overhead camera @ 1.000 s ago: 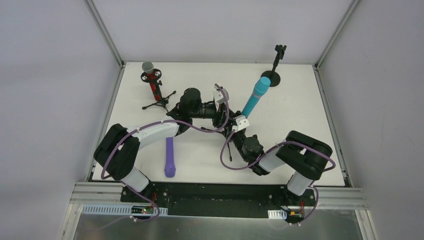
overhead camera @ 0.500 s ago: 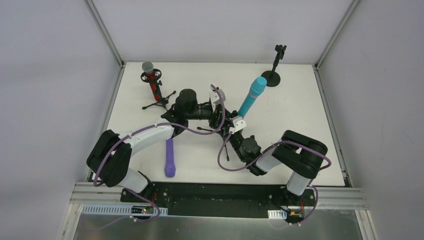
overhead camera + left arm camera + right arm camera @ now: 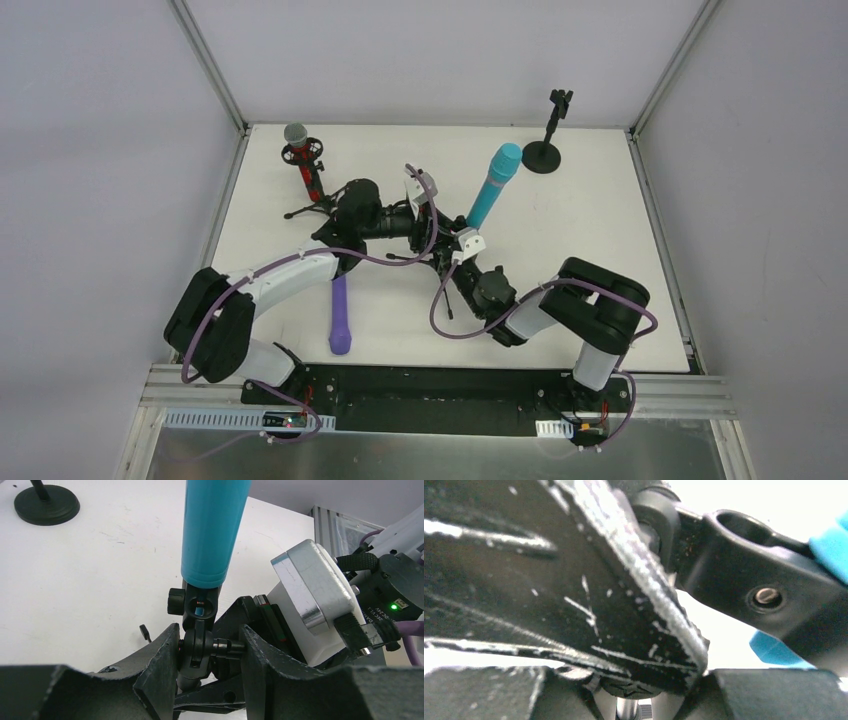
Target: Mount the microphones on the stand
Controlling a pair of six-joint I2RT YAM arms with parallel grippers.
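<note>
The only print in view is small white lettering beside a green light on the right arm's wrist, seen from the left wrist camera, and it is too small to read. The microphones carry no marking that can be made out.

The cyan microphone is one colour on handle and head, with a pale ring between them. It stands tilted, head toward the far right, near the middle of the table. Its lower end sits in the black clip of a small stand, with a knurled knob on the clip's left side.

The left gripper is closed down on that stand, its dark, rough fingers pressing on the swivel joint just under the clip. The right gripper meets the same stand from the near right with its jaws almost together. Its own camera shows only a scratched black finger hard against the clip arm, so I cannot tell what it pinches.

The red microphone, with its grey mesh head pointing far, sits upright in a ring mount on a tripod stand at the far left. The purple microphone, a single colour all over, lies flat on the table near the left arm, head toward the near edge. A round-base stand with a bare clip stands at the far right.
</note>
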